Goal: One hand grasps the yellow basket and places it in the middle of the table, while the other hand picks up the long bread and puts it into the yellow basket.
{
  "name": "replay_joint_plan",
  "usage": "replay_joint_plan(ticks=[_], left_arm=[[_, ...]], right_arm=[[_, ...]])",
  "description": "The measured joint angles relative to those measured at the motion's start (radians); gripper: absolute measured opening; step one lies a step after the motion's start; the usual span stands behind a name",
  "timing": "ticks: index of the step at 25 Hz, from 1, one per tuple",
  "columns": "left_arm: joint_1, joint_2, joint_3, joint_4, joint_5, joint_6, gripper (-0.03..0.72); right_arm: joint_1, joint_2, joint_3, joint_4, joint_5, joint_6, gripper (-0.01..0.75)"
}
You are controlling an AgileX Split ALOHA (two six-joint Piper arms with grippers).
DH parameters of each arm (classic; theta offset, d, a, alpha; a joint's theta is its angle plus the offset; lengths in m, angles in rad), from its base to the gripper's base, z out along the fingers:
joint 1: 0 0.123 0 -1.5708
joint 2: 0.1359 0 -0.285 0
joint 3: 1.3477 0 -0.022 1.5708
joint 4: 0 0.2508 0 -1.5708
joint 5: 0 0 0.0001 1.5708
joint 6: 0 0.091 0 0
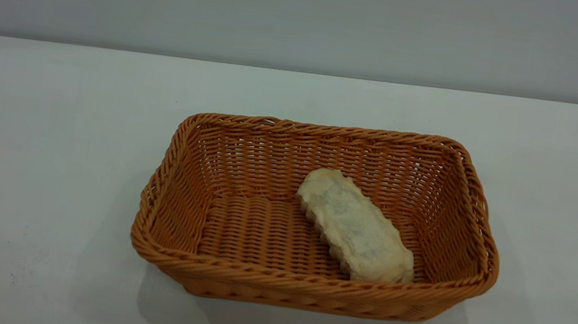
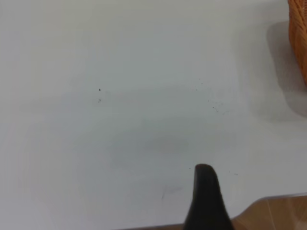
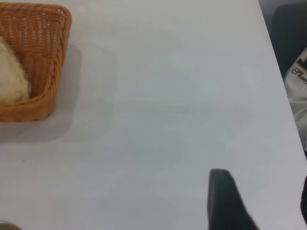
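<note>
The bread lies inside the basket, in its right half, pale rough underside up. Its long axis runs diagonally, from the far middle of the basket floor to the near right corner, where its end rests against the wall. The basket sits about mid-table, long side running left to right. Neither arm shows in the exterior view. On the left, the left gripper hangs over bare table well left of the basket, only one dark finger visible, but it is open. On the right, the right gripper hangs over bare table right of the basket; its spread cannot be told.
</note>
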Motion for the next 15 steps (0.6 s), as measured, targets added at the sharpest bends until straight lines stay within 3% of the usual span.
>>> replay_joint_plan(ticks=[15], left_arm=[[0.0,0.0,0.0,0.0,0.0,-0.002,0.581]], right_arm=[[0.0,0.0,0.0,0.0,0.0,0.0,0.399]])
